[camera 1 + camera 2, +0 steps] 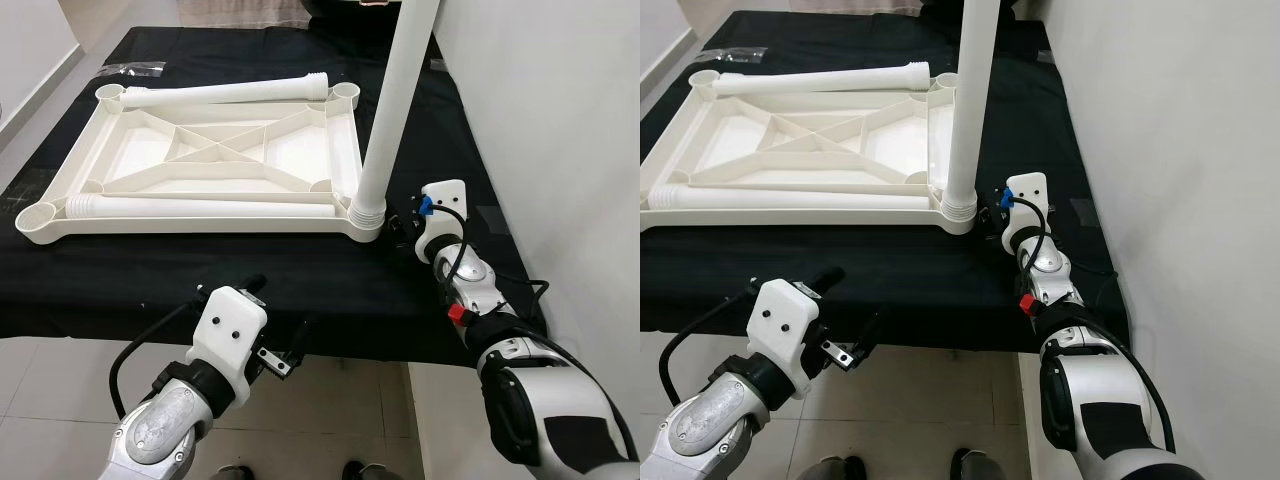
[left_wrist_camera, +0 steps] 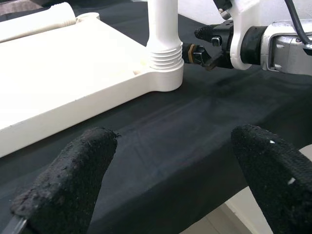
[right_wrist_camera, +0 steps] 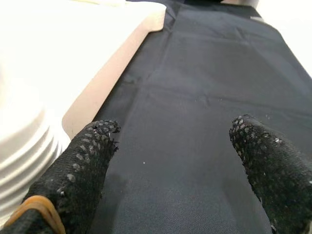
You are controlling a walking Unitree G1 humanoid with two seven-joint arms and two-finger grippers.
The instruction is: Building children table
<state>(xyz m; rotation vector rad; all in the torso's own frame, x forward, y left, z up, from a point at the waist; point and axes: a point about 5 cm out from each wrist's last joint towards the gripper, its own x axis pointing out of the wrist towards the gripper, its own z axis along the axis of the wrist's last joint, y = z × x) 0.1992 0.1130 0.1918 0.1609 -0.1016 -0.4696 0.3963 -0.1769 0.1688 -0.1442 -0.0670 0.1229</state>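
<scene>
1. A white plastic tabletop [image 1: 200, 170] lies upside down on a black cloth [image 1: 300, 280] that covers the worktop, its ribbed underside facing up.
2. One white leg [image 1: 395, 110] stands upright in the corner socket of the tabletop nearest the right arm, its threaded base seated in that corner.
3. Two more legs lie flat on the upturned tabletop: a far leg [image 1: 225, 93] along the edge away from the robot, and a near leg [image 1: 200, 206] along the edge closest to it.
4. The right gripper [image 1: 403, 228] sits low on the cloth just beside the base of the upright leg; in its wrist view its fingers [image 3: 85, 161] are spread apart with only cloth between them, and the leg's threaded base is next to one finger.
5. The left gripper [image 1: 275, 320] hangs at the near edge of the worktop, well apart from the tabletop; its fingers [image 2: 68, 180] are spread wide and hold nothing.
6. A small clear plastic bag [image 1: 133, 68] lies on the cloth beyond the far corner of the tabletop.
7. A white wall [image 1: 560, 120] runs along the right side of the worktop, and pale floor tiles [image 1: 350, 400] show below its near edge.
</scene>
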